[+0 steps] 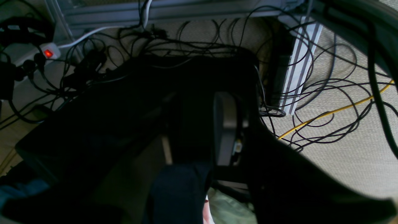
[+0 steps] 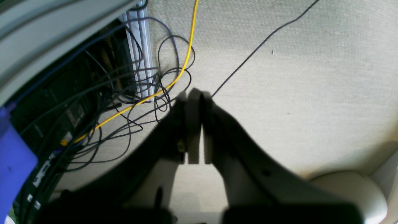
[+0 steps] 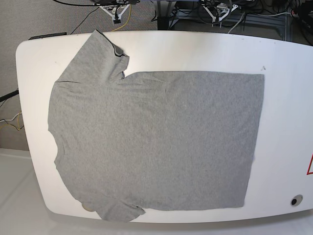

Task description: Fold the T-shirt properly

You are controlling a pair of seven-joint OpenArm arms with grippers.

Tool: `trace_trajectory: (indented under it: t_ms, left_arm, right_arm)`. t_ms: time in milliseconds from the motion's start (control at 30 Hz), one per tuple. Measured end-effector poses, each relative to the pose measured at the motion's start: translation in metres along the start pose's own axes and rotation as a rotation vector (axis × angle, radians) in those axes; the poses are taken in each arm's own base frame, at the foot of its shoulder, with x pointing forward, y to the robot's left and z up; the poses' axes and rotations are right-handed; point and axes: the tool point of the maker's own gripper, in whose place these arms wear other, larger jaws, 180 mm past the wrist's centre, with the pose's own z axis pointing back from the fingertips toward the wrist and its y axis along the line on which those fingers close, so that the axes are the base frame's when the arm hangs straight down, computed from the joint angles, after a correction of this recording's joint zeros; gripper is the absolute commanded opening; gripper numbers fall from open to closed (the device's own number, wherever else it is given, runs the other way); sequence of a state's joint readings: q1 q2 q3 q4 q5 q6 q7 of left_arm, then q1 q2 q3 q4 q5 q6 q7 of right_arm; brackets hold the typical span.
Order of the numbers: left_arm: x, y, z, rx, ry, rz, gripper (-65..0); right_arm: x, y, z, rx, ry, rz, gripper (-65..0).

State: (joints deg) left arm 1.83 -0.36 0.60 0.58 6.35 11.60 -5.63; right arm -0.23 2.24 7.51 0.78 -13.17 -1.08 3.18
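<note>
One grey T-shirt spread flat on white tabletop
Right claw pressed together; left claw too dark to tell

White surface, rounded corners. One grey T-shirt lies spread flat on it, sleeves toward left edge.

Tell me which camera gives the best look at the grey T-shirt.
The base view. It looks down on the whole grey T-shirt spread flat across the white table, both sleeves toward the left. The left wrist and right wrist views show none of it, only floor and tangled cables beyond each hand.
</note>
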Motion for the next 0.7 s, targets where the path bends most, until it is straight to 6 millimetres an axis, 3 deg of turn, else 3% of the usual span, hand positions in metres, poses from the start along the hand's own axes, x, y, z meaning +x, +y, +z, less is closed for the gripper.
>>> trace_trajectory:
  t_ms: [700]
  left_arm:
    - [-0.018, -0.003, 0.001, -0.02, 0.03, -0.004, -45.5]
  right_arm:
    - [-0.006, -0.003, 0.0, -0.006, -0.01, 0.001, -64.3]
